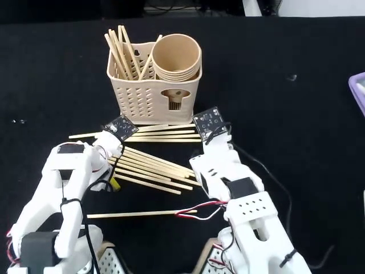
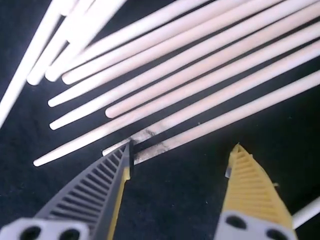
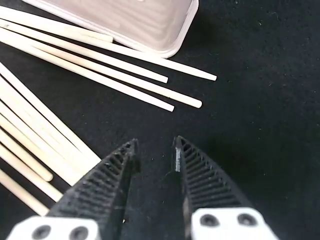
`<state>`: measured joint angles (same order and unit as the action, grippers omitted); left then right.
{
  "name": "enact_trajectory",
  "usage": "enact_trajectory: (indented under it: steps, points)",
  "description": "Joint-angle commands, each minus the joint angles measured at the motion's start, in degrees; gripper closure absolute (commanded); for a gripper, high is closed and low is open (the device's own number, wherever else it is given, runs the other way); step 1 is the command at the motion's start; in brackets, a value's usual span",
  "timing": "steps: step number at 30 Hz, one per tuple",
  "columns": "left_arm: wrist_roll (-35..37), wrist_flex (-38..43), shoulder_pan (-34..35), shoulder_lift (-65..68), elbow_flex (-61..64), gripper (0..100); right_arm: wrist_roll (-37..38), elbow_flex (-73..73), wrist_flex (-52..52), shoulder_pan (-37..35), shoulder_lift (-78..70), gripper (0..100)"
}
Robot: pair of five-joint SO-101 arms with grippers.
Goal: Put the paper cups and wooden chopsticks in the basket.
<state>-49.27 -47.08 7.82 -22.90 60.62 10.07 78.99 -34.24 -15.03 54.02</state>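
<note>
In the basket, paper cups, chopsticks; left claw, right claw parted, empty.

High view overhead; wrist views close (share chopsticks).

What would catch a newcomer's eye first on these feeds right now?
The pale basket at the back of the black table, already holding a stack of paper cups and a bunch of standing chopsticks. Next, the loose chopsticks fanned across the table in front of it, between the two arms. The left tool hangs open right over them, while the right tool is open above bare table beside them.
</note>
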Motion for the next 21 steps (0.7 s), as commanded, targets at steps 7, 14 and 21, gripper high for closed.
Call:
enact_trajectory:
  steps: [7,14,21]
  points:
    - [-0.9,0.1,0.2,0.2,-3.7,69,0.7,-0.4,1.3,-0.3,2.0,88.1]
    - [1.2,0.1,0.0,-0.1,-6.5,69,0.7,-0.4,1.3,-0.3,2.0,88.1]
    - [1.3,0.1,0.1,0.3,-8.0,69,0.7,-0.4,1.3,-0.3,2.0,88.1]
